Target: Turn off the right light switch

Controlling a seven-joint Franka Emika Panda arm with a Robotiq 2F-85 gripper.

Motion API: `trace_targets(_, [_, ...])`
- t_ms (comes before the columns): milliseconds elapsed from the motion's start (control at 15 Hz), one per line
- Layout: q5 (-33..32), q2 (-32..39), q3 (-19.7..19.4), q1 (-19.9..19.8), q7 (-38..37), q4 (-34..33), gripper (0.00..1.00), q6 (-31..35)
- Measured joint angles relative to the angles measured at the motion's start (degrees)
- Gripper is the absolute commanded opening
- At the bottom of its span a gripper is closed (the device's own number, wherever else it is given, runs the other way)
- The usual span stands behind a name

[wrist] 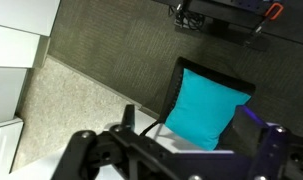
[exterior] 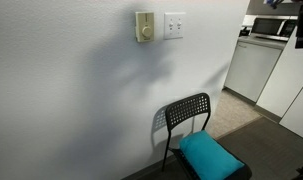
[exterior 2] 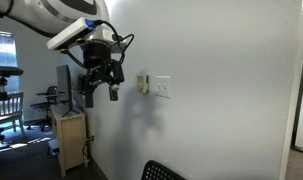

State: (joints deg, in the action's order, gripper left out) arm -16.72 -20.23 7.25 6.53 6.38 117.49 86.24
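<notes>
Approach to the wall switches, nothing touched yet.
The gripper (exterior 2: 102, 94) hangs with its jaws spread and empty, apart from the wall (exterior 2: 221, 90), beside the beige knob plate (exterior 2: 143, 84). The right light switch (exterior: 178, 24) sits in the white plate (exterior: 174, 33) just beyond. Next, I judge, it must turn toward the wall and flip that toggle alone.

Knob plate (exterior: 144, 27) sits just left of the switch plate (exterior: 175, 24) on the wall (exterior: 71, 90); below, a cushion (exterior: 209, 155) lies on a chair (exterior: 187, 112); the end effector (exterior 2: 101, 96) hangs left of both plates.
</notes>
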Motion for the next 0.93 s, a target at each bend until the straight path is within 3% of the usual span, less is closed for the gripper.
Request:
trace_targets(467, [-1.15,2.95,0.48,0.72,0.91,-2.77,1.0,0.62])
trace_targets(933, [2.12,6.2,-1.15,1.58,14.67,-2.98,1.0,19.56])
